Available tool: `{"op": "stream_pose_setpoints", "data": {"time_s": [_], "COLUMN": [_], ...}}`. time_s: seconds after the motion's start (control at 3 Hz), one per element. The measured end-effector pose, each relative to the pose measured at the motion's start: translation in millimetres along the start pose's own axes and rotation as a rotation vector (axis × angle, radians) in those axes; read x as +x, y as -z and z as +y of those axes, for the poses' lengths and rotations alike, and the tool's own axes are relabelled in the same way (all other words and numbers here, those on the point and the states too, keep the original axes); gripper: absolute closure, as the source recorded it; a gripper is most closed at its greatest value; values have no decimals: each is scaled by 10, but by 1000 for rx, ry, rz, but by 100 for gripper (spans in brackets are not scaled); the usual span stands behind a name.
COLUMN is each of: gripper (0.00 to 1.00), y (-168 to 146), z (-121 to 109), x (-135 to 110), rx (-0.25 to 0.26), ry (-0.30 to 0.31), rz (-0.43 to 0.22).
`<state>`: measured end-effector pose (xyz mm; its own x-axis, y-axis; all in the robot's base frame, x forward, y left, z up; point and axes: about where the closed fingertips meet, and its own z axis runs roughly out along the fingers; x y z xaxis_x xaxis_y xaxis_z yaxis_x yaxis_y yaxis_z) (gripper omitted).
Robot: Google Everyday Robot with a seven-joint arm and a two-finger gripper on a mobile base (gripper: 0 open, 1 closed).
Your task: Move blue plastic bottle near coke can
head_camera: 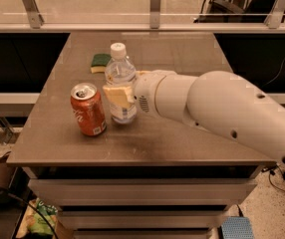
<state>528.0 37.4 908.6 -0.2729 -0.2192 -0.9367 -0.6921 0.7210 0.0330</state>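
Observation:
The blue plastic bottle [119, 75] is clear with a white screw cap and stands upright on the table [182, 133], just right of the coke can. The coke can [88, 109] is orange-red with a silver top and white script, upright near the table's front left. A narrow gap separates can and bottle. My gripper [120, 96] reaches in from the right on a thick white arm, its cream-coloured fingers [116, 94] opening around the bottle's middle. The bottle's lower part shows below the fingers.
A green and yellow sponge [100, 62] lies behind the bottle towards the table's back left. A glass rail with metal posts [155, 6] runs behind the table. Shelves sit under the tabletop, and cables lie on the floor at the right.

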Motion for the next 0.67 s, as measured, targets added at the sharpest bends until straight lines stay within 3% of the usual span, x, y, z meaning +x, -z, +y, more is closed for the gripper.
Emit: {"op": "stream_pose_setpoints", "data": {"time_s": [0.67], "gripper": [36], "y": [10], "z": [41], "x": [-42], "rx": [1], "ry": [12], "rz": [-1]}}
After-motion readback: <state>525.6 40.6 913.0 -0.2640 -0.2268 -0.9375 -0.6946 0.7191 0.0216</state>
